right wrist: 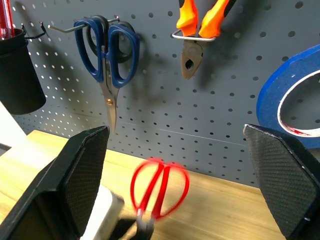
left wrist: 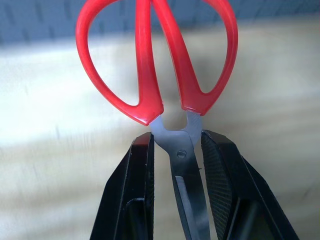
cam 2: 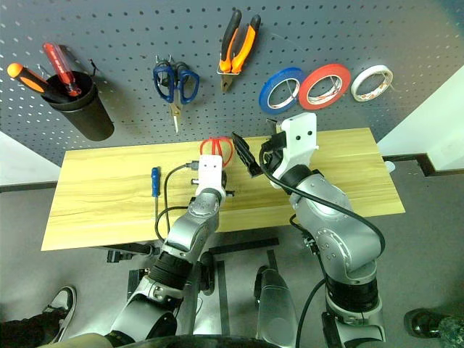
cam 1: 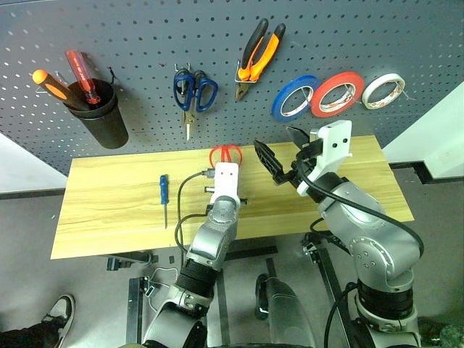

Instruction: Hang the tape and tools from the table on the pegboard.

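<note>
Left pincer [left wrist: 176, 165] closed on blades of red-handled scissors [cam 1: 225, 154], just below the pivot; handles pointing toward pegboard [cam 1: 145, 43], scissors lifted clear above the desk [cam 1: 109, 210]. Right pincer [right wrist: 180, 175] spread wide, holding nothing, raised above the desk's right half, facing the board. On pegboard: orange-and-black pliers [cam 1: 257, 54] hooked, jaws down; red tape [cam 1: 336, 93] hung between blue tape [cam 1: 293, 96] and white tape [cam 1: 383, 90]; blue-handled scissors [cam 1: 193, 93] on a hook; black cup [cam 1: 101, 116] with two screwdrivers [cam 1: 69, 80]. Small blue screwdriver [cam 1: 164, 197] lying on desk, left of the left arm.
</note>
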Controlling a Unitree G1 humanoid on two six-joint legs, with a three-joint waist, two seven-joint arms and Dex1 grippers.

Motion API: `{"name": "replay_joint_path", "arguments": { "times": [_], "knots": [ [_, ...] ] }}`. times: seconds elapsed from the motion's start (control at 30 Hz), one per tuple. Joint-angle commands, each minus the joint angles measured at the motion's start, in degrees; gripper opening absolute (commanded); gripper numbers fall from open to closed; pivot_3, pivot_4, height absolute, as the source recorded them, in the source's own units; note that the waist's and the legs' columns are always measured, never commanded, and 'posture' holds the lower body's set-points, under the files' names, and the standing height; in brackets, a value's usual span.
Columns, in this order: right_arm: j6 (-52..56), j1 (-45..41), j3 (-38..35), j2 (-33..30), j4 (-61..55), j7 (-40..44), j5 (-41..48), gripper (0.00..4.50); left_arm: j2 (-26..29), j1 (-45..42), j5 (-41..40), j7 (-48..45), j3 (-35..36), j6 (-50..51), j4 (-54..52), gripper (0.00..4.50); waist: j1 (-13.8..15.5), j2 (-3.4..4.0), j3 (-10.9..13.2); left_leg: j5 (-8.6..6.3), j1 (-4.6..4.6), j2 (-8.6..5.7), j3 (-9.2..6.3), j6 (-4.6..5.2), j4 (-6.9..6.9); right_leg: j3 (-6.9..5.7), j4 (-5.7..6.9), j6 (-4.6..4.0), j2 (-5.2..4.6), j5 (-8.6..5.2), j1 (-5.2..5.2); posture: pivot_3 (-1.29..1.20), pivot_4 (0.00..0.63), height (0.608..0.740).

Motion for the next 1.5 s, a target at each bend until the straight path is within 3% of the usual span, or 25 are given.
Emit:
{"name": "replay_joint_path", "arguments": {
  "times": [0.03,0.37,0.7,1.1,1.5],
  "knots": [
    [-1.7,-0.2,-0.6,-0.1,-0.9,0.4,-0.6,4.5,1.6,2.1,4.5,-2.6,-4.7,-5.7,-4.6,1.02,0.0,0.0,0.0,0.01,0.03,0.0,0.0,-0.01,0.01,0.0,0.04,0.0,0.01,0.0,0.0,-0.02,0.306,0.717],
    [-3.0,-0.5,-0.9,0.1,-0.3,0.6,-1.9,4.5,10.7,5.0,15.3,-8.3,-11.9,-25.0,-9.8,1.02,0.0,0.01,0.0,0.01,0.04,0.01,0.0,-0.04,0.04,0.01,0.06,-0.11,-0.03,-0.06,0.01,-0.01,0.291,0.717],
    [-3.4,0.2,-1.1,0.4,-0.7,0.5,-2.8,4.5,16.8,12.0,21.8,-5.4,-8.3,-40.1,-13.7,1.02,0.1,0.01,0.0,0.03,0.04,0.02,0.0,-0.06,0.08,0.01,0.1,-0.04,-0.04,-0.02,0.02,-0.01,0.286,0.717],
    [-3.1,0.3,-1.4,0.3,-0.8,0.8,-2.8,4.5,18.3,5.8,24.8,0.6,2.5,-41.5,-6.0,1.02,0.0,0.0,0.0,0.06,0.08,0.03,0.02,-0.04,0.27,-0.01,0.24,0.23,0.1,0.13,0.11,-0.01,0.287,0.717],
    [-3.1,0.6,-1.3,0.3,-1.2,0.5,-3.1,4.5,20.7,2.5,24.9,1.3,4.6,-45.7,0.5,1.02,0.0,0.0,0.0,-0.01,0.07,0.15,-0.05,-0.03,0.89,0.01,0.71,0.18,0.13,0.11,0.14,-0.01,0.285,0.717]
  ]
}}
